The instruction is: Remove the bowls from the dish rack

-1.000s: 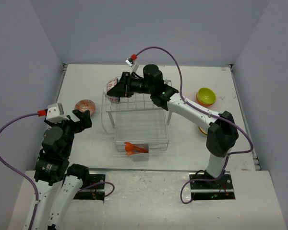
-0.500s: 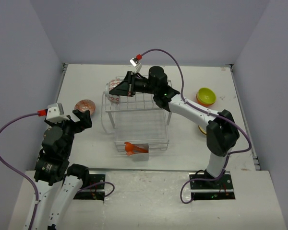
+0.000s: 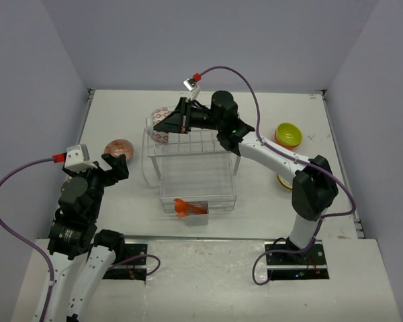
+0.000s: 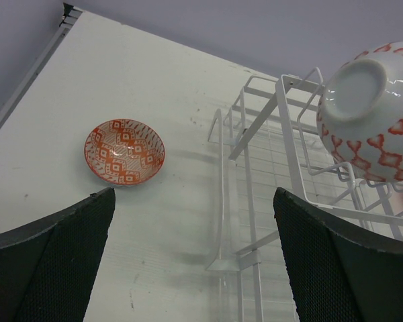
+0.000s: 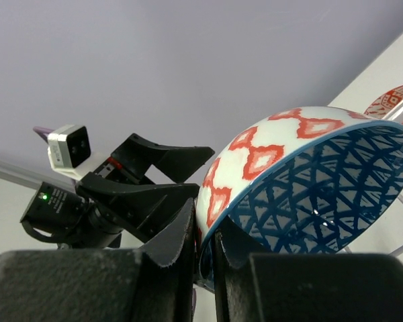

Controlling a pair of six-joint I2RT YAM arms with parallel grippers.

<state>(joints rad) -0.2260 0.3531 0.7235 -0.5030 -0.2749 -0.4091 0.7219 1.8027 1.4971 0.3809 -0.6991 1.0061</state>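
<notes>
My right gripper (image 3: 169,123) is shut on the rim of a bowl (image 3: 159,125), white with red diamonds outside and blue-patterned inside. It holds the bowl tilted above the back left corner of the white wire dish rack (image 3: 196,176). The bowl also shows in the right wrist view (image 5: 309,194), pinched in my right gripper (image 5: 205,218), and in the left wrist view (image 4: 373,111) over the rack (image 4: 292,168). A red-patterned bowl (image 3: 118,147) (image 4: 124,151) lies on the table left of the rack. My left gripper (image 3: 115,166) (image 4: 191,201) is open and empty near it.
A lime green bowl (image 3: 289,135) sits on the table at the right. A yellowish bowl (image 3: 283,181) peeks out behind the right arm. Orange utensils (image 3: 188,208) stand in the rack's front holder. Walls enclose the table on three sides.
My right gripper has kept the blue-and-red bowl over the rack's upper shelf and barely moved. The left arm has not moved.
</notes>
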